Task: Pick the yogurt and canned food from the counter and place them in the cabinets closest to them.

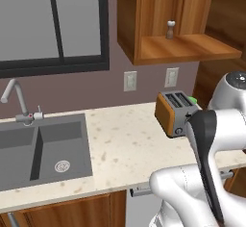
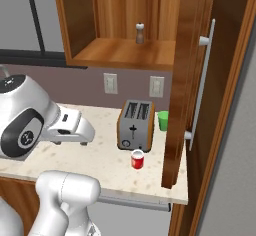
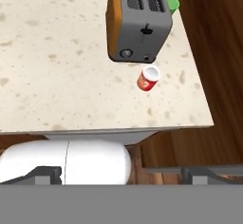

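yogurt (image 2: 137, 159) crowded behind by toaster (image 2: 135, 125); open cabinet door (image 2: 184, 80) close beside; counter (image 2: 102, 156) front clear

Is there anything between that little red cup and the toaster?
No. In the hand view only a short strip of bare counter separates the yogurt from the toaster. The right base view agrees.

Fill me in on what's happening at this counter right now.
A white robot arm is poised over the counter with nothing in its gripper. The yogurt, a small red cup, stands upright on the counter just in front of the toaster, untouched. A green cup sits behind the toaster by the open cabinet door. The wall cabinet above is open, with a pepper shaker on its shelf. The gripper's jaw state isn't clear.
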